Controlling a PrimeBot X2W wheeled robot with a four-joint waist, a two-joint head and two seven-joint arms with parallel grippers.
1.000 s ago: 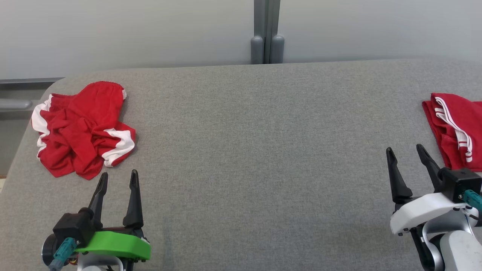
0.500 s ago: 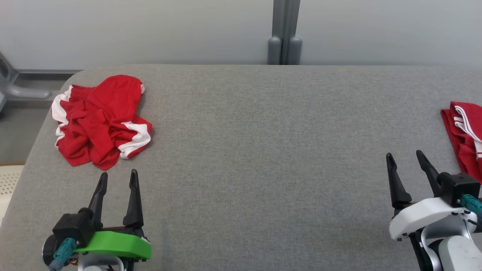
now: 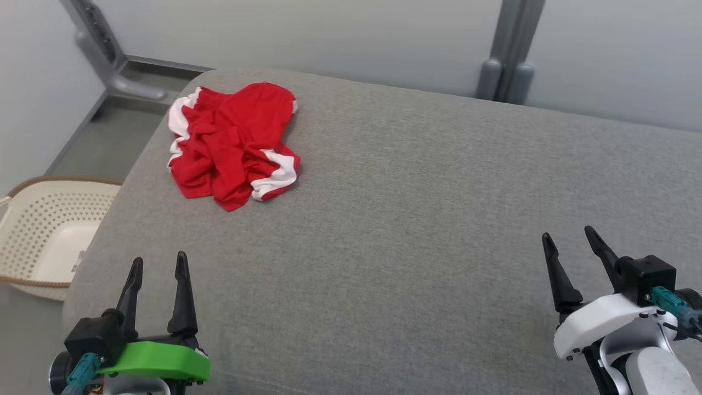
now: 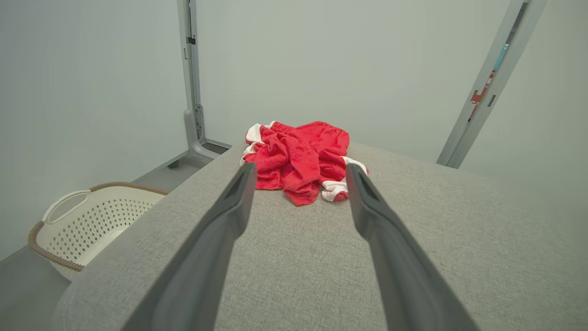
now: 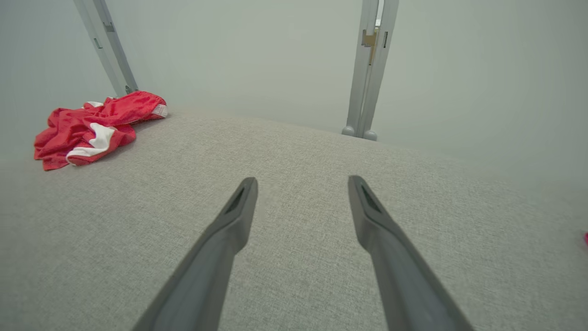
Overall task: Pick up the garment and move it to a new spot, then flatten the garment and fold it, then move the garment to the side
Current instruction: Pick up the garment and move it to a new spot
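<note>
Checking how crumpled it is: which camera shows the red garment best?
The left wrist view: the red garment lies centred straight ahead and closest, its folds plain. The head view shows it whole from above, smaller. The right wrist view catches it sidelong at far left.

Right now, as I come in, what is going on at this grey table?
A two-armed robot faces a grey fabric-covered table. A crumpled red and white garment lies near the table's far left corner, and nothing touches it. The left tool is open and empty at the near edge, pointing toward the garment. The right tool is also open and empty. A pale basket stands on the floor to the left. The pickup has not begun.
</note>
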